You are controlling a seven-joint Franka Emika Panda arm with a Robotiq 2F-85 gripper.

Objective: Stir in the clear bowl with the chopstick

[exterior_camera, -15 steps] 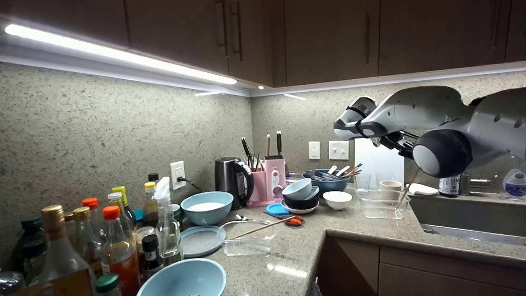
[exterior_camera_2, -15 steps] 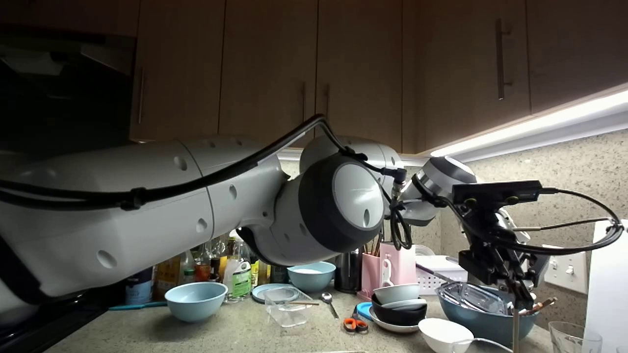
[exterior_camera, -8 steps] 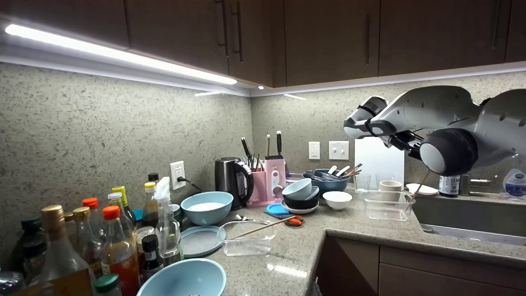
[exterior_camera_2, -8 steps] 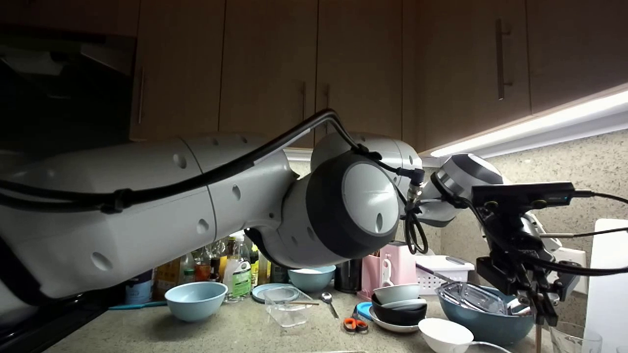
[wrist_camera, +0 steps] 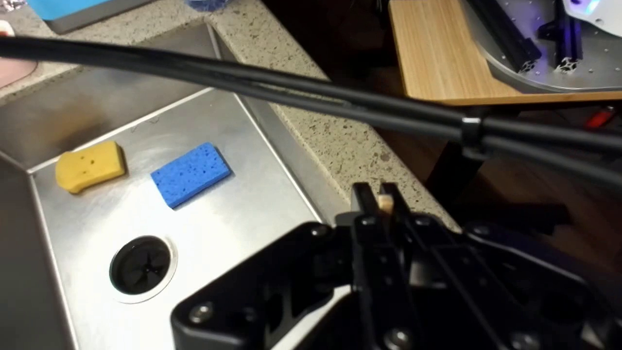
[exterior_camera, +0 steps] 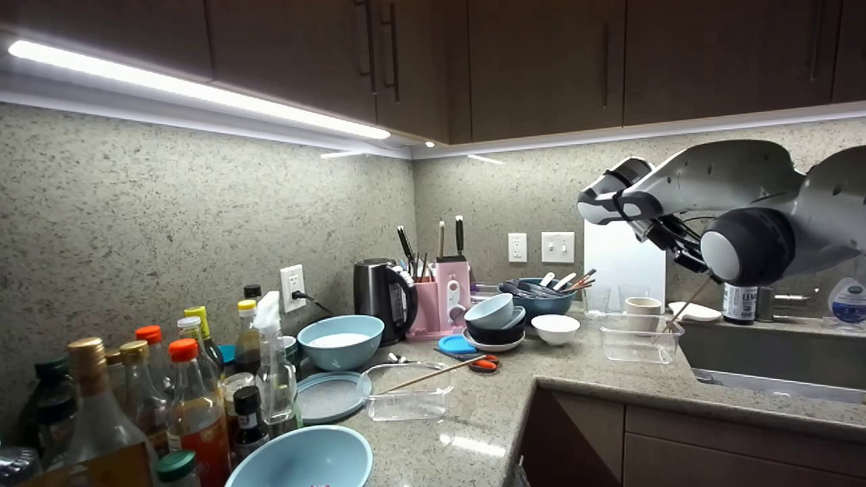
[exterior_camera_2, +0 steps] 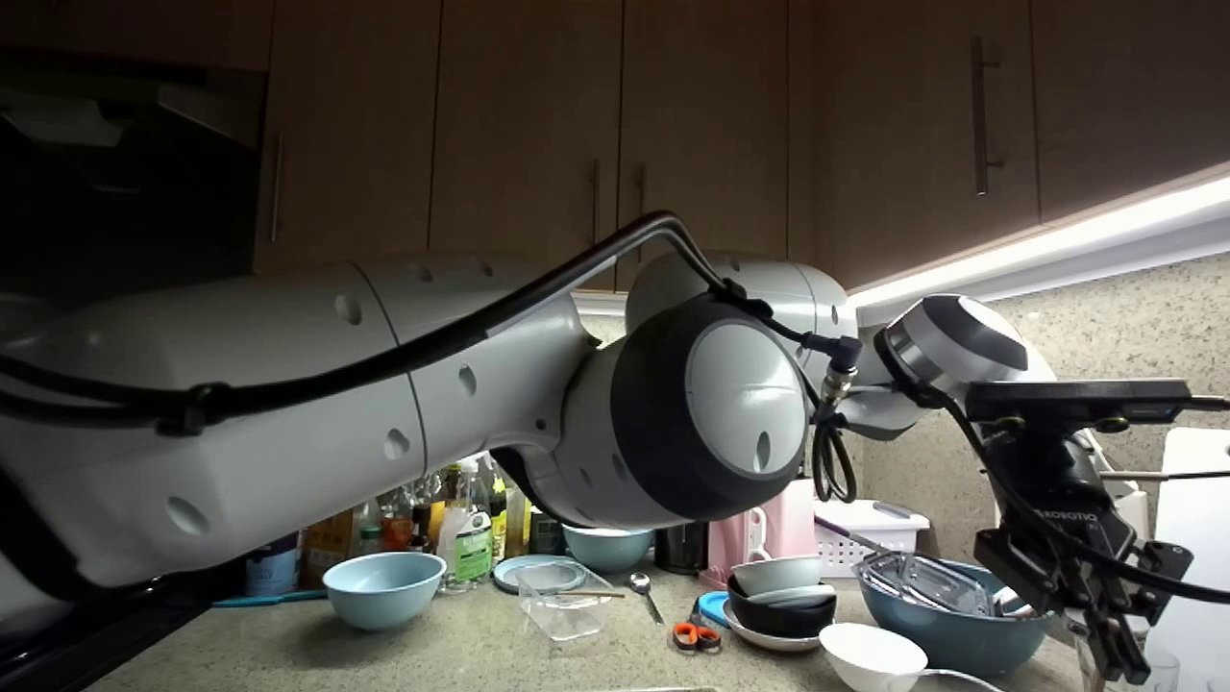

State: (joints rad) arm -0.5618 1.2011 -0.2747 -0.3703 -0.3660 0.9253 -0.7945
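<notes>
Black gripper [wrist_camera: 380, 194], its two narrow fingers clamped on the chopstick [wrist_camera: 385, 204]; in the wrist view the stick's end shows as a small, blunt, pale tan block between the fingertips. In an exterior view the chopstick is thin, straight and light brown, held at a slant. Its upper part is hidden behind the white arm [exterior_camera: 731, 177]; its lower part slopes toward the left of that view and reaches down into the clear bowl [exterior_camera: 639, 352]. Whether its tip touches the bottom cannot be told.

The bowl is low, see-through and almost colourless, with thin walls and a pale, shiny rim. From this side it looks boxy with rounded corners rather than round, and the speckled counter [exterior_camera: 490, 406] shows through it. It stands on that counter just beside the sink [exterior_camera: 771, 348]. A beige cup [exterior_camera: 643, 306] is behind it, partly overlapped by the clear wall; a small white bowl [exterior_camera: 555, 330] stands to its left, apart.

In the wrist view a yellow sponge [wrist_camera: 91, 166] and a blue sponge [wrist_camera: 190, 175] lie apart in the sink. Farther along the counter, in both exterior views, another thin stick [exterior_camera: 436, 373] leans across the rim of a second clear container [exterior_camera: 409, 407].
</notes>
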